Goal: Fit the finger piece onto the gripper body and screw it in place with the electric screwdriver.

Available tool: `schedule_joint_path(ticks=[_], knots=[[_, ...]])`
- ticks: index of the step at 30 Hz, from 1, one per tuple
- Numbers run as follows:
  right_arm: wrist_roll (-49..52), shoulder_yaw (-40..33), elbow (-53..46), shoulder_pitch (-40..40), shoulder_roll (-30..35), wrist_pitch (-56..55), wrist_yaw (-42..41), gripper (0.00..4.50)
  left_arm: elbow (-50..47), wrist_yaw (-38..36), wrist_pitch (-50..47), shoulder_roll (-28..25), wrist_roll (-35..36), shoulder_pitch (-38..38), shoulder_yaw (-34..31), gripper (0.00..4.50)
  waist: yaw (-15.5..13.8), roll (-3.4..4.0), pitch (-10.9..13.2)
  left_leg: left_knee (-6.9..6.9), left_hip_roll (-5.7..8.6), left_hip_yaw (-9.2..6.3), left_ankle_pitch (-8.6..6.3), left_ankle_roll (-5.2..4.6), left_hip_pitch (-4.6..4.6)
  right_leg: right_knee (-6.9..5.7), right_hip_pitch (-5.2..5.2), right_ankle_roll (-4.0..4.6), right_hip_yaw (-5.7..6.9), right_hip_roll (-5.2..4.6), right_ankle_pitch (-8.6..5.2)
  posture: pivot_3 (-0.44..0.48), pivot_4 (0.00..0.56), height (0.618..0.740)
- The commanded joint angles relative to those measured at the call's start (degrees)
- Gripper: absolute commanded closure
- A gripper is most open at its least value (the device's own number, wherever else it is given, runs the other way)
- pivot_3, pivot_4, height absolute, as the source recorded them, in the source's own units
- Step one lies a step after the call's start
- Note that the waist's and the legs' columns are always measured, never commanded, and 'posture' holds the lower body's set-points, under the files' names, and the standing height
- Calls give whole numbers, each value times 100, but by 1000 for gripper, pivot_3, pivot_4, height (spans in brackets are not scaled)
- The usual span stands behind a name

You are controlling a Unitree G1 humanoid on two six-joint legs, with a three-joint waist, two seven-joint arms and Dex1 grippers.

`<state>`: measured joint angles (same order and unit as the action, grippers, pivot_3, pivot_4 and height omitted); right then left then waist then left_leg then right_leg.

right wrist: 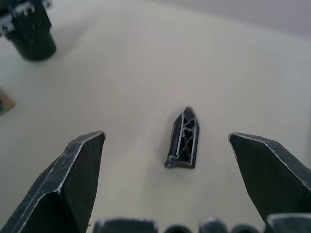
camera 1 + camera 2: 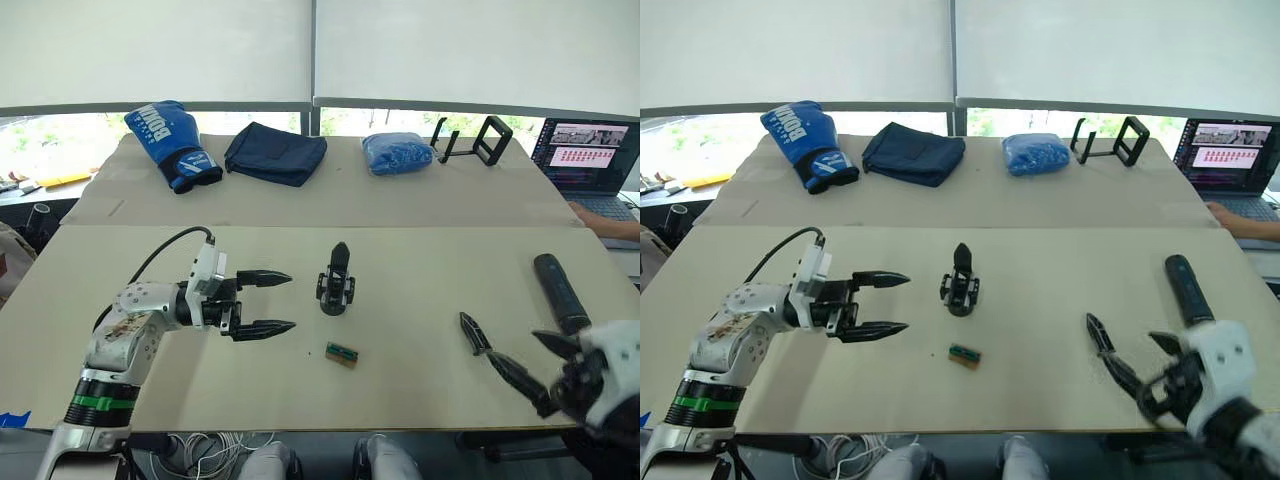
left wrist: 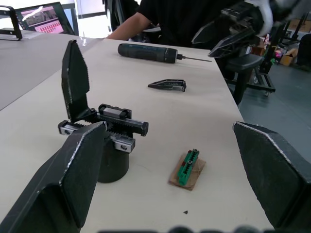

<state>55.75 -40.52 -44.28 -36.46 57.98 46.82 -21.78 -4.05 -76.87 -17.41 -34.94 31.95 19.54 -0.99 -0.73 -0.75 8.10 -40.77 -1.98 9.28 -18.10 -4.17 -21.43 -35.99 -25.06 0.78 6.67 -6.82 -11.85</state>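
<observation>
The gripper body stands upright mid-table, its one black finger pointing up. My left gripper hovers open just left of it, fingertips aimed at it and apart from it. On the right side of the table, the finger piece lies flat. My right gripper is open just to the right of it; in the right wrist view the finger piece lies between and ahead of the spread fingers, untouched. The electric screwdriver lies on the table to the right of the finger piece, beside my right wrist.
A small green-and-brown block lies in front of the gripper body. On the far table sit a blue boxing glove, a dark blue bag, a blue bundle and black stands. A laptop and a person's hand are at the right.
</observation>
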Motion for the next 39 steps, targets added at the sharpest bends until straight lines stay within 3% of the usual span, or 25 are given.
schedule_joint_path(ticks=[1, 3, 5, 11, 17, 25, 35, 39], knots=[[847, -175, 521, 548, 945, 1691, 213, 0, -198, 67, 38, 48, 71, 89, 22, 102, -53, -7, 3, 0, 0, -9, -2, -4, -3, 3, 4, -3, 11, 31, 2, 0, 150, 740], [1131, 274, 1059, 1203, 1643, 2526, 393, 0, -226, 40, 50, 91, 55, 143, 96, 102, -65, -7, 3, -4, 0, -19, -1, -4, -22, 9, -1, -7, 26, 36, 7, 0, 150, 740], [1249, 1004, 1502, 2140, 1920, 2827, 551, 0, -226, 70, 103, 161, 18, 211, 155, 102, -63, -11, 5, -12, 3, -17, 2, 1, -33, 12, -4, -7, 23, 33, 11, 0, 150, 740], [974, 3015, 2615, 4902, 1688, 4226, 784, 0, -69, 100, 333, 201, -241, 432, 313, 102, -28, -20, 9, -27, 8, -16, 5, 5, -62, 29, -11, -27, 27, 31, 17, 0, 150, 740], [599, 4325, 3535, 6399, 1274, 4568, 656, 0, -61, 58, 280, 207, -202, 515, 365, 102, 5, -18, 8, -32, 8, -4, 6, 6, -65, 29, -14, -37, 42, 32, 16, 0, 150, 740], [321, 4975, 3834, 6920, 852, 4568, 723, 0, -182, 130, 249, 148, -182, 372, 314, 102, 14, -17, 7, -31, 6, 2, 11, 15, -59, 20, -16, -40, 49, 32, 15, 0, 150, 740], [-97, 5073, 4137, 6873, 505, 4568, 737, 0, -220, 191, 263, 101, -164, 350, 296, 102, 27, -16, 6, -33, 4, 8, 16, 23, -50, 10, -14, -40, 48, 32, 15, 0, 150, 740], [-59, 5064, 4206, 6797, 474, 4568, 777, 1192, -262, 223, 278, 92, -160, 310, 284, 0, 39, -17, 6, -33, 4, 10, 16, 24, -46, 11, -10, -40, 47, 32, 16, 0, 150, 740]])
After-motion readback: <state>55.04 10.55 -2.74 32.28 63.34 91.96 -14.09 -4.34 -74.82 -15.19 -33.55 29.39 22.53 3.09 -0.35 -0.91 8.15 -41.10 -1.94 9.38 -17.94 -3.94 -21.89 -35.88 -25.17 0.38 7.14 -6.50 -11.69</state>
